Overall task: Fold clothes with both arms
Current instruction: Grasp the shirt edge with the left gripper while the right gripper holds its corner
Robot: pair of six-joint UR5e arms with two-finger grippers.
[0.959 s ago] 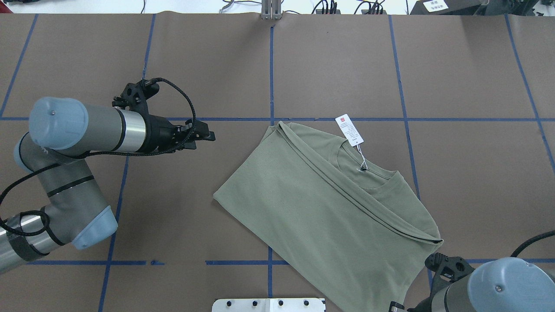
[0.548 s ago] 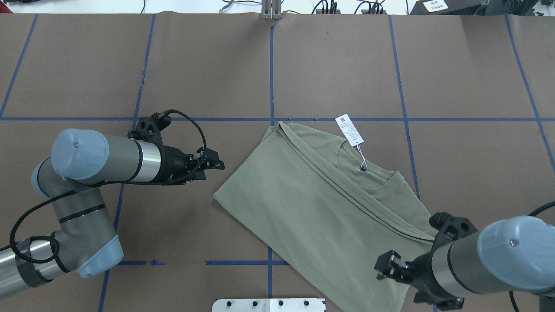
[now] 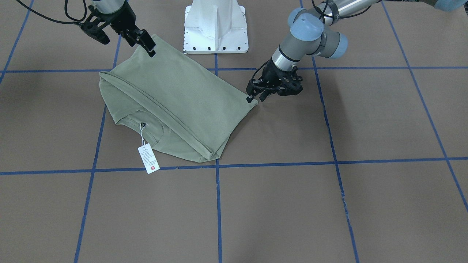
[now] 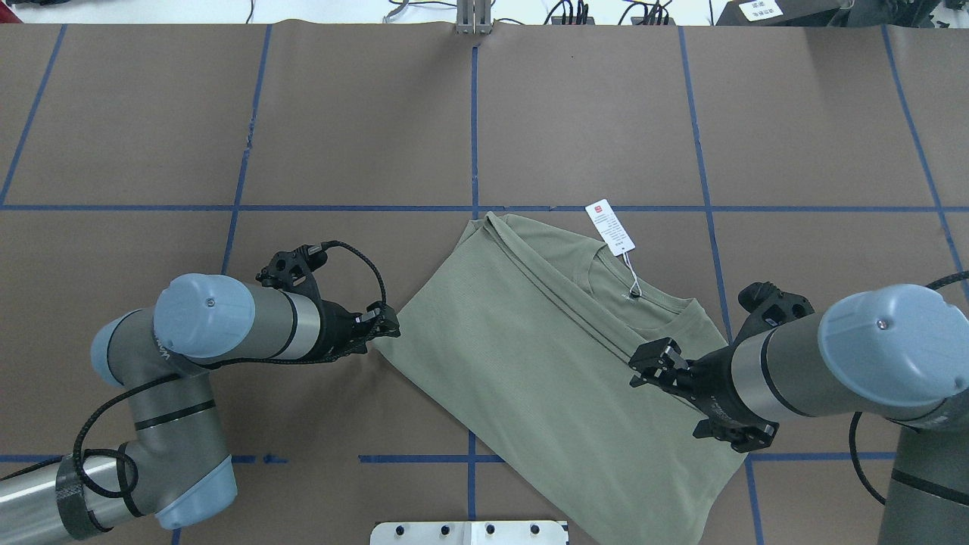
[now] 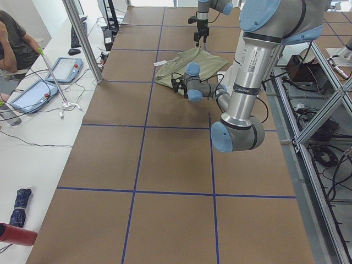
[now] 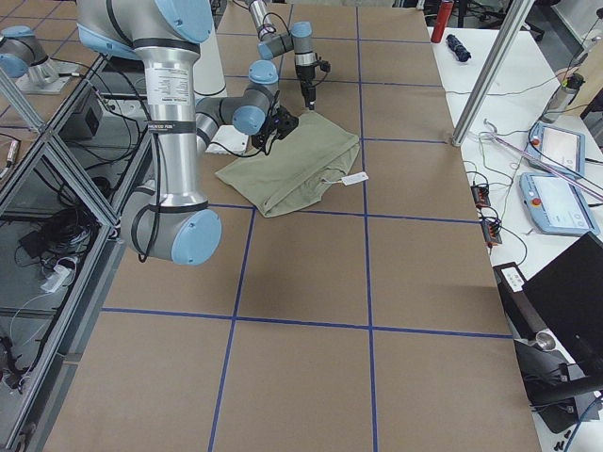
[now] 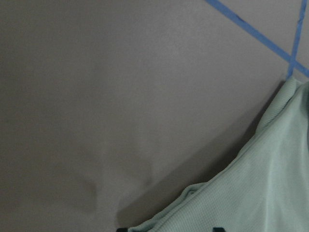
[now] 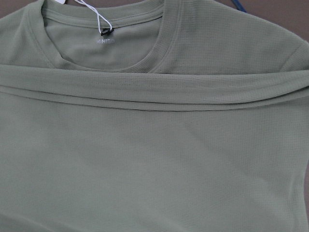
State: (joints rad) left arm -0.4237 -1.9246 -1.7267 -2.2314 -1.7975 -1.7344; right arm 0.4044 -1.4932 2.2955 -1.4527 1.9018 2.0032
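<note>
Your shirt lies slantwise in the middle of the overhead frame on the worktop. It is already doubled over once, with a folded edge running just below the neckline and the hang tag poking out at the top, so I judge you roughly midway, with at least one more fold left. At centre-left the left claw sits spread around the shirt's left corner, not yet pinching it; at lower right the right claw hangs spread wide over the fabric, holding nothing, and I can't tell whether it touches.
</note>
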